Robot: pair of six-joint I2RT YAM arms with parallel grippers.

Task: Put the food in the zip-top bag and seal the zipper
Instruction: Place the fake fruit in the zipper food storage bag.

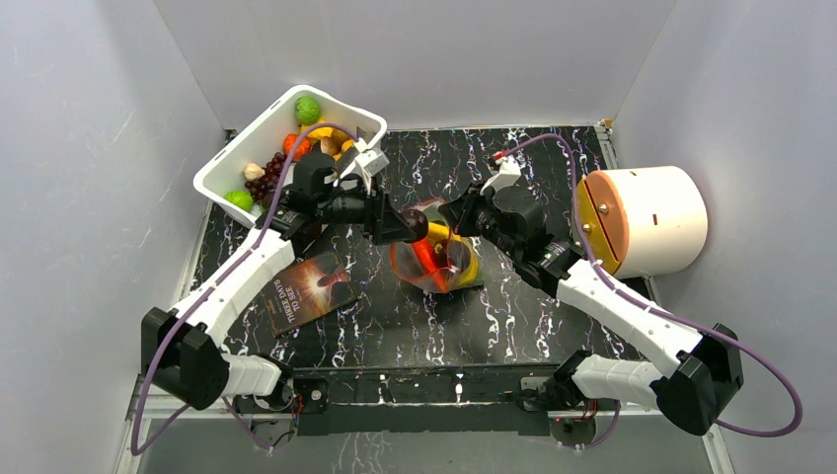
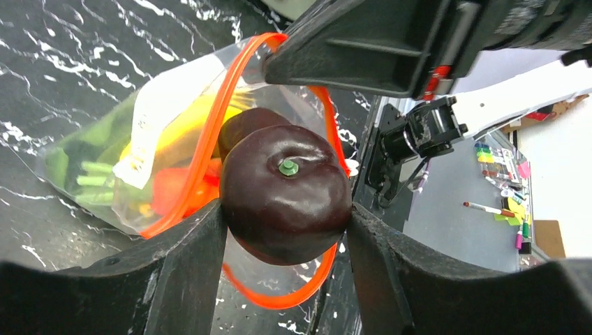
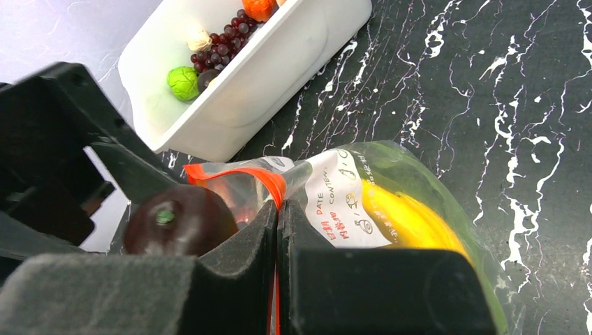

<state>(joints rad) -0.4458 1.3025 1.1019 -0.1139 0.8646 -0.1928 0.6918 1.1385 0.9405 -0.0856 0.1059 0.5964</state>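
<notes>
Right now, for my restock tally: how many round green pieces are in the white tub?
2: one green piece at the tub's far end, another at its near end. More may be hidden.

Your zip-top bag is lying at the middle of the surface.
Your left end effector is holding the round fruit at its mouth, your right end effector is pinching its rim; the tub is sitting behind-left, the booklet front-left.

Top cam overhead from behind; wrist cams close, sharing bag mouth.
</notes>
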